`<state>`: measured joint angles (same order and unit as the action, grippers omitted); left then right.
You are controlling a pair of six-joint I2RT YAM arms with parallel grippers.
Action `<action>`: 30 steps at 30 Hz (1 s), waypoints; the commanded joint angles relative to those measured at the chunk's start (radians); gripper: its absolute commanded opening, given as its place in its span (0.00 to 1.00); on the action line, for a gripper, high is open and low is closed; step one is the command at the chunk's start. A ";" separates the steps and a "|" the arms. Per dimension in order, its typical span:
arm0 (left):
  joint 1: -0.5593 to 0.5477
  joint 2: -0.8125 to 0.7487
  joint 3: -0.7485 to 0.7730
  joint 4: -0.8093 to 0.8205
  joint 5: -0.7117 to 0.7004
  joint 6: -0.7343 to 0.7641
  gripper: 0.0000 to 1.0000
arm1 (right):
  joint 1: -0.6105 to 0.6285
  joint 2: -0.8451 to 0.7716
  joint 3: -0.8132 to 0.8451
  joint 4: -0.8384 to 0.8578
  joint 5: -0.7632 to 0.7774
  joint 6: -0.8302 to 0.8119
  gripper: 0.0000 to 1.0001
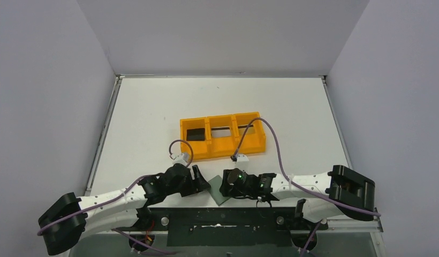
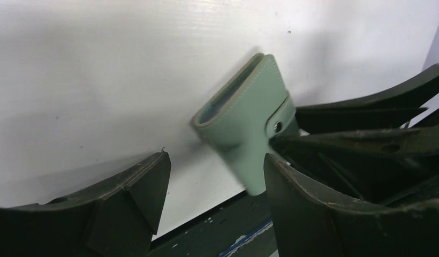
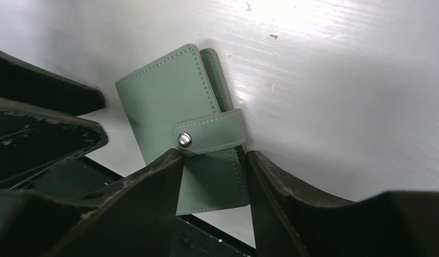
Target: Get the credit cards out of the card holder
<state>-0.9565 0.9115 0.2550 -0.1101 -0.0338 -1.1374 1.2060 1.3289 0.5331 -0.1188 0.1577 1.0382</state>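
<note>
the card holder (image 3: pixel 174 101) lies shut on the white table (image 3: pixel 340 80), at its near edge between both arms. the right gripper (image 3: pixel 214 158) sets its jaws astride the holder's lower end beside the metal stud (image 3: pixel 184 140); whether they pinch it cannot be told. the left gripper (image 2: pixel 216 160) has its jaws released, holding nothing. the smooth, stitched, leather-like skin could slide off the edge if nudged, and a squeeze across the snapped tab (image 3: pixel 217 134) would likely hold it closed. it looks flat, soft and grey-green; the credit cards are hidden.

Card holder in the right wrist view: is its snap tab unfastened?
No, the card holder is folded shut, with its tab wrapped over the edge and pressed down at the metal snap.
</note>
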 commanded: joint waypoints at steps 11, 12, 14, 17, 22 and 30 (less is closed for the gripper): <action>-0.028 0.164 0.044 0.136 -0.149 -0.060 0.45 | 0.041 0.022 -0.001 0.173 0.102 0.181 0.50; -0.028 0.166 0.044 0.124 -0.154 -0.053 0.44 | 0.047 0.008 0.026 0.072 0.132 0.171 0.55; -0.027 0.164 0.043 0.100 -0.170 -0.050 0.43 | 0.050 -0.009 0.075 -0.069 0.198 0.167 0.66; -0.028 0.129 0.045 0.042 -0.219 -0.056 0.43 | 0.051 -0.032 0.129 -0.202 0.285 0.142 0.93; -0.024 -0.023 -0.009 0.033 -0.255 -0.055 0.59 | 0.056 -0.054 0.153 -0.253 0.393 0.190 0.97; 0.014 -0.194 -0.083 0.052 -0.180 -0.034 0.97 | 0.070 0.027 0.184 -0.140 0.284 0.116 0.91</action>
<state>-0.9668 0.7712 0.1936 -0.0738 -0.2455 -1.1946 1.2526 1.3170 0.6670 -0.3305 0.4301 1.1812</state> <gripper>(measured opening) 0.973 0.933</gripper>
